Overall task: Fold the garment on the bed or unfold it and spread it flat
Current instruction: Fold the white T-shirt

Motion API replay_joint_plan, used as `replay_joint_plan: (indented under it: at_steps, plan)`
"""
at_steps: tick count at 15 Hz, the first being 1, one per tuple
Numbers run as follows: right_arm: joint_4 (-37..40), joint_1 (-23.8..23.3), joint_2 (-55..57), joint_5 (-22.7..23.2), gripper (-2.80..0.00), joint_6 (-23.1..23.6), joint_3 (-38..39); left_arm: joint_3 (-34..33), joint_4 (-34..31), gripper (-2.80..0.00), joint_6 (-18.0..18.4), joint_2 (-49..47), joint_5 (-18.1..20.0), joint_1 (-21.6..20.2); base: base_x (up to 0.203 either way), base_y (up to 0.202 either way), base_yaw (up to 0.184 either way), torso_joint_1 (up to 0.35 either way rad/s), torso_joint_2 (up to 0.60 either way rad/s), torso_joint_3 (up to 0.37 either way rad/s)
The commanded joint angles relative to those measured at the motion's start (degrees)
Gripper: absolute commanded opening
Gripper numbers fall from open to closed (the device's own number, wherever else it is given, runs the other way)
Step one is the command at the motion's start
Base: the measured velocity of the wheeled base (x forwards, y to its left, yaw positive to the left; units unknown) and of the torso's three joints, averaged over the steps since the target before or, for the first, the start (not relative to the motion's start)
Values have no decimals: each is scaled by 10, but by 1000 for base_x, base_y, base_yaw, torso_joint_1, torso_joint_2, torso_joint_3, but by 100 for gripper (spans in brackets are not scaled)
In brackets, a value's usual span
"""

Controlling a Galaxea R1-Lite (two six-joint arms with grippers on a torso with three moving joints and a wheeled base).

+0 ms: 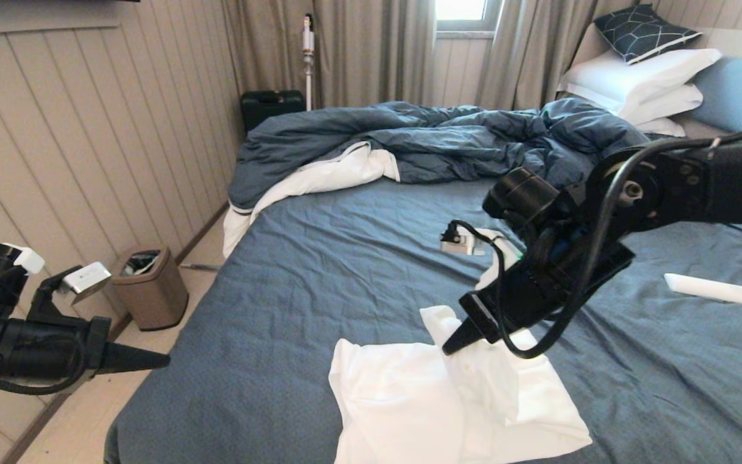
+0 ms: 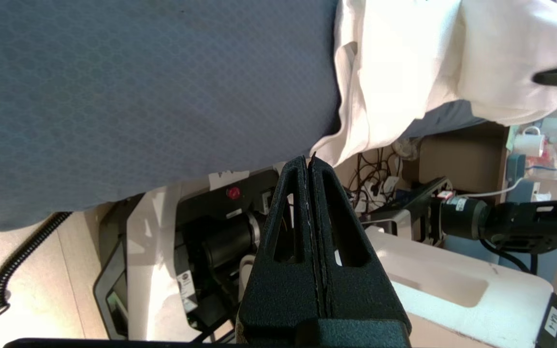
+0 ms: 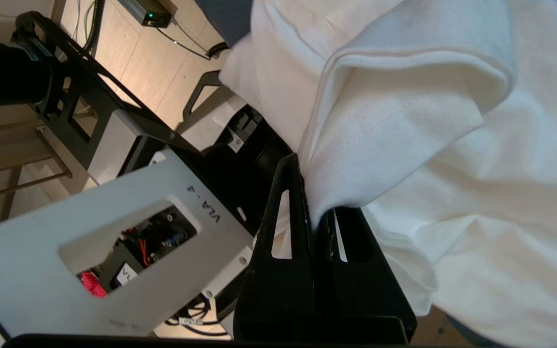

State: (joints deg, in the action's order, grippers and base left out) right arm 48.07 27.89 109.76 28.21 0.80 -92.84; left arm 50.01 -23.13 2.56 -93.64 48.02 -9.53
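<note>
A white garment (image 1: 409, 406) lies crumpled at the near edge of the bed (image 1: 319, 258), which has a dark blue-grey wrinkled sheet. My right gripper (image 1: 449, 348) is shut on a fold of the garment (image 3: 404, 121), pinching the cloth between its fingers (image 3: 285, 193) and lifting it slightly. A white part of the wrist camera mount shows behind the right arm. My left gripper (image 1: 163, 361) hangs shut and empty off the bed's near left corner, apart from the garment (image 2: 404, 63); its fingertips (image 2: 302, 166) press together.
A rumpled blue-grey duvet (image 1: 422, 138) with a white underside lies across the far bed. White pillows (image 1: 635, 77) and a patterned cushion (image 1: 641, 29) stack at the far right. A white flat object (image 1: 713, 290) rests on the sheet at right. A brown bin (image 1: 151, 287) stands on the floor by the left wall.
</note>
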Motion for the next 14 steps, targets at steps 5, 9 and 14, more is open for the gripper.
replay_joint_plan:
  at_steps: [5, 9, 14]
  plan:
    - [7, 77, 84, -28, -280, -33, -103, 0, -1, -280, 1, -2, 2, 1, 0, 0, 0, 0, 0, 0]
    - [37, 101, 127, -36, -280, -37, -153, 0, -1, -280, 1, -1, 2, 2, 0, 0, 0, 0, 0, 0]
    - [49, 132, 157, -48, -280, -37, -190, 1, -1, -280, 1, -4, 2, 2, 0, 0, 0, 0, 0, 0]
